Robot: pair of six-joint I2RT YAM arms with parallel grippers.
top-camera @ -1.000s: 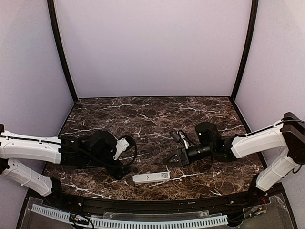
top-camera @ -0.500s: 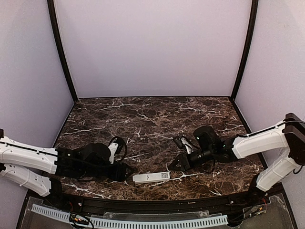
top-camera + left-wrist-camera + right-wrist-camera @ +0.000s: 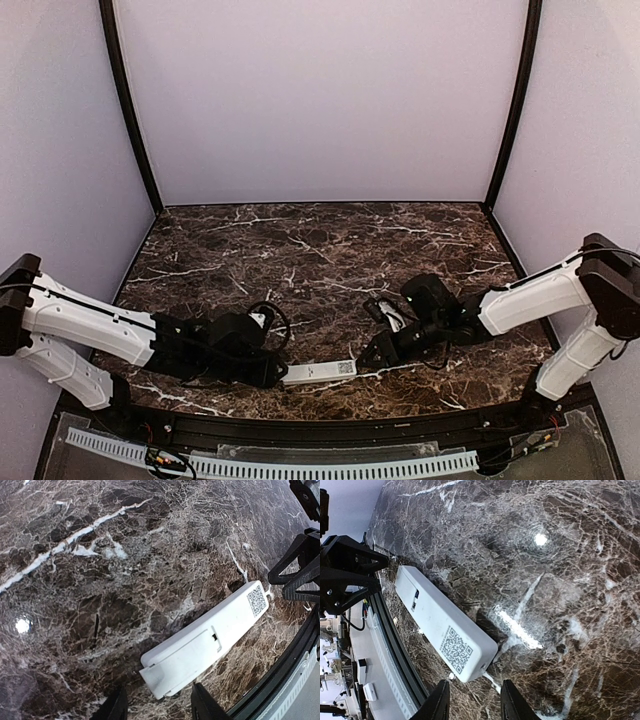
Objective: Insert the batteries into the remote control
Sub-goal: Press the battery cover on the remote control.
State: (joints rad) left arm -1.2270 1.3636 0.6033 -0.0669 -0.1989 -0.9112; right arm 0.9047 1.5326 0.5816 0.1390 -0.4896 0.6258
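when read from the left, starts with the left end effector (image 3: 274,373), low over the desk (image 3: 300,250) near its front edge. partly open, one of its fingers (image 3: 117,706) on each side of the left end of the remote control (image 3: 318,371). touching or just clear, cannot tell. grips nothing.

then the remote control itself, flat along the front edge, back face up, qr label (image 3: 255,600) toward its right end, battery cover (image 3: 190,652) seemingly seated over the recess.

further right, the right end effector (image 3: 371,354), equally low, also partly open and empty, with the remote's right end just ahead of the gap between its fingers (image 3: 440,700).

looks like an early step: bracketing the remote from both ends so as to steady it before opening the back. calls next for pinching the body firmly from one end and working the latch (image 3: 215,636) loose from the other. no batteries to be seen in any view, so loading judged not yet begun; needs locating them first.

as for the surface: dark brown marble-look desk with white veins, glossy, lamp glare in both wrist views. probably slick under hard plastic, so risks sliding the remote toward the black rail (image 3: 300,432) in front. beyond, plain pale lilac walls (image 3: 320,100) and black corner posts (image 3: 130,110).
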